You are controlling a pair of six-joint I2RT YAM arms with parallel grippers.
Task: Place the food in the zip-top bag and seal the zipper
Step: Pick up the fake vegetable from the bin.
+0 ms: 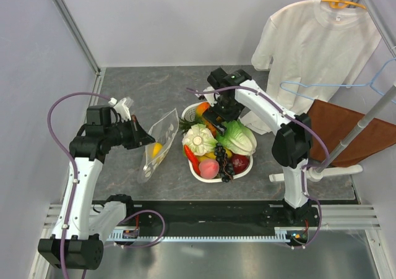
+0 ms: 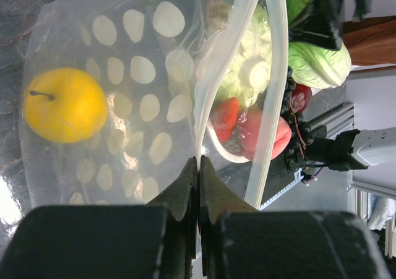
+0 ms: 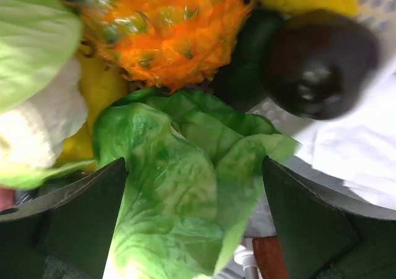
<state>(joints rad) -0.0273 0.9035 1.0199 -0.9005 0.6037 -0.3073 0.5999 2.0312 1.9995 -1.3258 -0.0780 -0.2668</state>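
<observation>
Pinching one lip of the clear, white-dotted plastic zip-top bag (image 2: 124,75) in the left gripper's (image 2: 198,161) closed jaws, at nine o'clock from the white slotted oval basket (image 1: 201,175), with a round yellow toy fruit (image 2: 65,104) inside. Hovering with the right gripper (image 3: 193,167) spread wide astride the glossy green leafy lettuce (image 3: 173,198), gripping nothing.

Likely to slip off floppy leaves on a shallow close. Likely to snag at the whitish press-seal zipper (image 2: 272,106) if the mouth sags narrow.

Crowded at twelve o'clock by an orange toy pineapple (image 3: 167,31), at two by a dark round fruit (image 3: 318,62).
</observation>
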